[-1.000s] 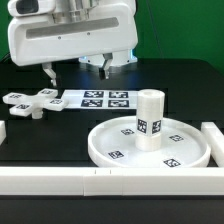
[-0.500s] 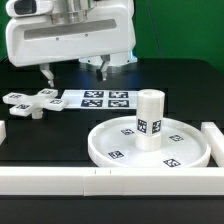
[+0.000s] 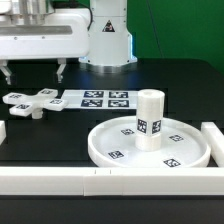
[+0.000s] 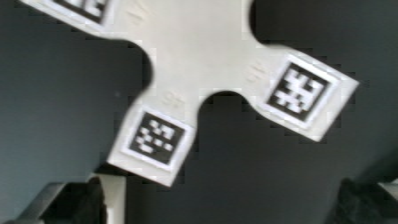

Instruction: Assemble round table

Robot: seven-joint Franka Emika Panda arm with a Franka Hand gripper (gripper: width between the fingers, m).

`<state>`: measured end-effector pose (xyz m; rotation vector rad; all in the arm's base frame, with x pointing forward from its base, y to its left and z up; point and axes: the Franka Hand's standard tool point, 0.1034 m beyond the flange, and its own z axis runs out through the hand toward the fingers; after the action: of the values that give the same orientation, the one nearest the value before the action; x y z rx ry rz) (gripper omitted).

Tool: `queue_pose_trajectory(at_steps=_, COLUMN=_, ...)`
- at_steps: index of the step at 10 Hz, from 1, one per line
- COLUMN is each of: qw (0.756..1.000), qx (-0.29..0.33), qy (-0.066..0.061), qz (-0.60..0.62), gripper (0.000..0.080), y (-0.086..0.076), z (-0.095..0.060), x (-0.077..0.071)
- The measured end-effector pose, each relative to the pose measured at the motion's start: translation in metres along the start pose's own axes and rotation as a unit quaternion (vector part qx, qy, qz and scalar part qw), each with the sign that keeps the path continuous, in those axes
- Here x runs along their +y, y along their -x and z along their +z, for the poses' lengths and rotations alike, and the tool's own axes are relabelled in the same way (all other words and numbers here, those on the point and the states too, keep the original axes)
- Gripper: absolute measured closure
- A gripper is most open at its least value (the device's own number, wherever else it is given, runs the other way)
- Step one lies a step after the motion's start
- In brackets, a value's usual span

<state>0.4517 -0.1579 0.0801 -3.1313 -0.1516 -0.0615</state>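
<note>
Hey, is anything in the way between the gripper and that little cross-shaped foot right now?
Nothing visible. The open gripper hangs above the cross-shaped foot, and the wrist view shows the foot uncovered. The post stands on the disc, off toward the exterior view's right.

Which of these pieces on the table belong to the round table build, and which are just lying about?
Part of the job:
- round disc
- cylinder post, standing upright on the disc
- cross-shaped foot, lying apart below the open gripper

Just lying about:
- marker board
- white border bars along the table's edges
</note>
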Motion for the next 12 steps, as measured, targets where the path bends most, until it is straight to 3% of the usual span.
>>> queue_pose_trajectory(at_steps=1, qw=1.000, qx=0.000, qy=0.000, qz=-0.002, gripper=0.0151, y=0.000, z=0.000, x=-0.001)
queue_pose_trajectory(at_steps=3, qw=0.995, qx=0.007, qy=0.017, qz=-0.100, gripper=0.0151, y=0.001, z=0.007, x=0.002)
queue_pose_trajectory(at_steps=4, qw=0.991, qx=0.001, qy=0.017, qz=-0.134, gripper=0.0151, y=0.005, z=0.011, x=0.001)
queue_pose_trajectory(at_steps=6, qw=0.990, qx=-0.008, qy=0.011, qz=-0.137, gripper=0.0151, y=0.019, z=0.014, x=0.014)
queue_pose_trajectory(at_steps=12, qw=0.989, qx=-0.019, qy=0.004, qz=-0.144, gripper=0.0151, y=0.029, z=0.022, x=0.004)
